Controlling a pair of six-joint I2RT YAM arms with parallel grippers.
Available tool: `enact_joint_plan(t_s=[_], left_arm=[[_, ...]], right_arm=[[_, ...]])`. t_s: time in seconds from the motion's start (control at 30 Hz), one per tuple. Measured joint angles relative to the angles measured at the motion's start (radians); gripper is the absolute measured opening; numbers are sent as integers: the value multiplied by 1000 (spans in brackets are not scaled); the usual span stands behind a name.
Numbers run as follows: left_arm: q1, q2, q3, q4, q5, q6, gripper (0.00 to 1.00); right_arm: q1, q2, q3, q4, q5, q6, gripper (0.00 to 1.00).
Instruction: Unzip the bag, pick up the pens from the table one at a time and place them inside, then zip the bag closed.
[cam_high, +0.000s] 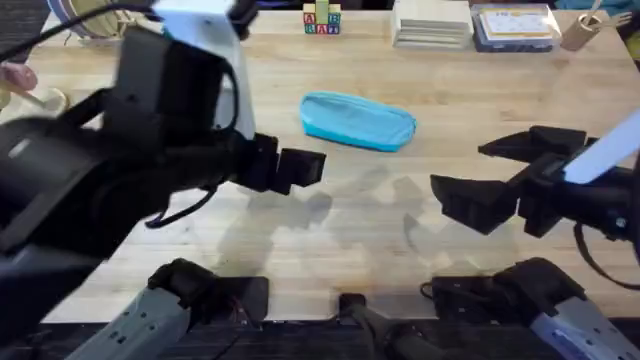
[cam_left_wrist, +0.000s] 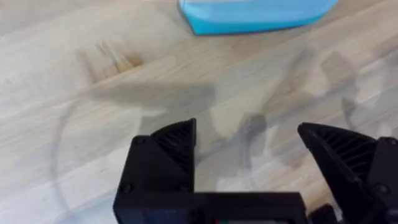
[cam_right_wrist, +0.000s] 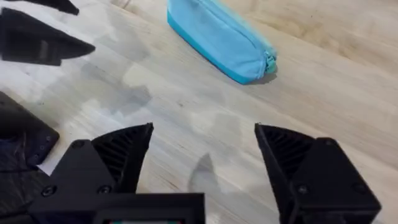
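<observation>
Pale wood-grain planks make up the table (cam_high: 330, 240), which runs from the arm bases at the near edge to a far edge lined with clutter: small coloured letter blocks (cam_high: 322, 19), a stack of pale flat boxes (cam_high: 431, 22) and a clear-lidded case (cam_high: 514, 27). On the far middle of the table lies the light blue soft fabric pouch (cam_high: 358, 121), an elongated oval, flat on the wood and touching nothing else.

Overhead, the left pincer (cam_high: 300, 168) sits near and left of the pouch, the right pincer (cam_high: 490, 175) well to its right; both hang apart from it. The left arm rises large, dark and blurred, covering much of the table's left side.

From the left wrist, the black fingers (cam_left_wrist: 166, 144) stand wide apart over bare wood, the pouch (cam_left_wrist: 255, 15) cut off by the frame edge. From the right wrist, the fingers (cam_right_wrist: 124, 149) are likewise spread wide, and the pouch's small teal zipper pull (cam_right_wrist: 270, 59) shows at one end; whether the zipper is closed is hard to make out.
</observation>
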Motion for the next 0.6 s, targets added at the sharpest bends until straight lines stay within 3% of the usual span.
enact_joint_plan(t_s=[0.23, 0.6], left_arm=[[0, -137, -94, 76, -3, -8, 996], [0, -146, -115, 86, -30, -11, 995]], right_arm=[[0, 0, 0, 0, 0, 3, 998], [0, 0, 0, -2, -7, 3, 996]])
